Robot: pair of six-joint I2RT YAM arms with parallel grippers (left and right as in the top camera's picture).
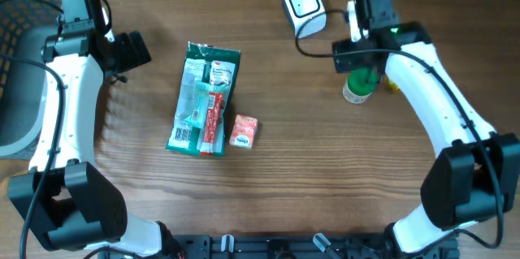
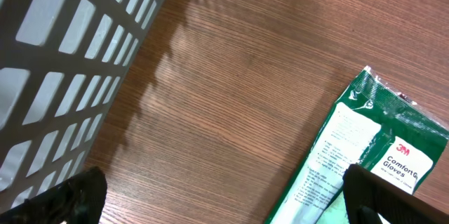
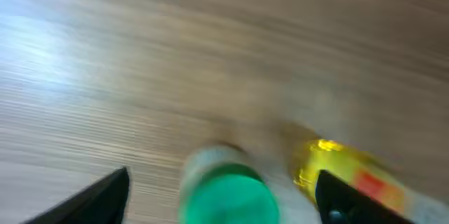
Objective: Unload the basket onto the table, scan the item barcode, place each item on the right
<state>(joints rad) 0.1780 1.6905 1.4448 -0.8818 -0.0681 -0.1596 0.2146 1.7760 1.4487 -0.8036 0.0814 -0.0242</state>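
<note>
A small bottle with a green cap (image 1: 357,87) (image 3: 226,190) stands at the right of the table, with a yellow packet (image 1: 391,85) (image 3: 335,166) close beside it. My right gripper (image 1: 358,66) (image 3: 221,206) hangs over the bottle, open, one finger on each side of the cap and a gap on both sides; this view is blurred. The white barcode scanner (image 1: 303,6) sits at the far edge, left of that gripper. My left gripper (image 1: 132,50) (image 2: 224,206) is open and holds nothing, at the far left beside the green glove pack (image 1: 203,97) (image 2: 365,161).
A red stick pack (image 1: 213,121) lies on the glove pack, and a small red box (image 1: 244,131) sits to its right. A grey slatted basket (image 1: 16,56) (image 2: 63,62) stands off the left edge. The scanner's black cable (image 1: 313,48) runs off the far edge.
</note>
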